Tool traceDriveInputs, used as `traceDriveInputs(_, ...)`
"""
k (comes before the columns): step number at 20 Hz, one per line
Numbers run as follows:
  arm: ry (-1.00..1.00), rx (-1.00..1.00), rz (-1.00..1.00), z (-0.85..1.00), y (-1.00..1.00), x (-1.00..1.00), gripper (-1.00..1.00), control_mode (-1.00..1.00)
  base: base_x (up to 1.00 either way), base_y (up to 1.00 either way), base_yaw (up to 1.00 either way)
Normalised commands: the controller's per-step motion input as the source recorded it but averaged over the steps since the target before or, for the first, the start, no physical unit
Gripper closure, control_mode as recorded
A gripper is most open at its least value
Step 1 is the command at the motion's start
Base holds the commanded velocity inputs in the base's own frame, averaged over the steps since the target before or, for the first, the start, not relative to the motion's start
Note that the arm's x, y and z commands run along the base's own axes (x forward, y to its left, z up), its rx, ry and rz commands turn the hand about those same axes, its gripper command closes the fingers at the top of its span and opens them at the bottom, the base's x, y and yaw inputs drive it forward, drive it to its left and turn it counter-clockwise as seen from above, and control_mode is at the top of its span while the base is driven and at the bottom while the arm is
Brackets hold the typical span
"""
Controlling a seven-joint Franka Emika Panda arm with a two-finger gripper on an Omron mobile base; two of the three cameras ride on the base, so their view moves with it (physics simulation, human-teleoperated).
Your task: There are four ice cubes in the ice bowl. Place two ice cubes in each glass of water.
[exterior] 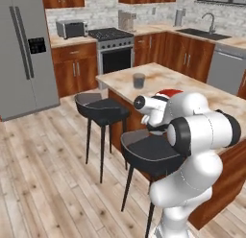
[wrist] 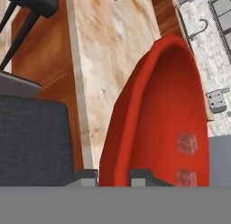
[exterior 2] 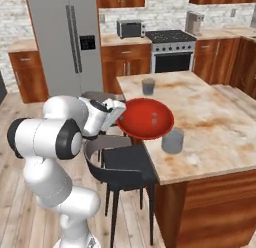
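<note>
White arm rose from its base, elbow bent high, forearm reaching forward and level. Claw was closed, fingers pinching the near rim of the red bowl, one tip outside, one inside. Wrist sat level with the rim.

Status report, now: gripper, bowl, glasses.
Gripper shut on red bowl rim. Two ice cubes visible inside. Glasses upright on island, nearer one partly hidden by bowl.
</note>
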Motion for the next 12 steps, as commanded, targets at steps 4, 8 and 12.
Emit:
traceDriveInputs(4,0.00,0.00,0.00,0.00,0.00,0.00,1.00,1.00,-0.52,-0.42,0.22)
traceDriveInputs(8,0.00,0.00,0.00,0.00,0.00,0.00,1.00,1.00,-0.53,-0.58,0.20)
traceDriveInputs(12,0.00,0.00,0.00,0.00,0.00,0.00,1.00,1.00,-0.04,-0.33,0.31)
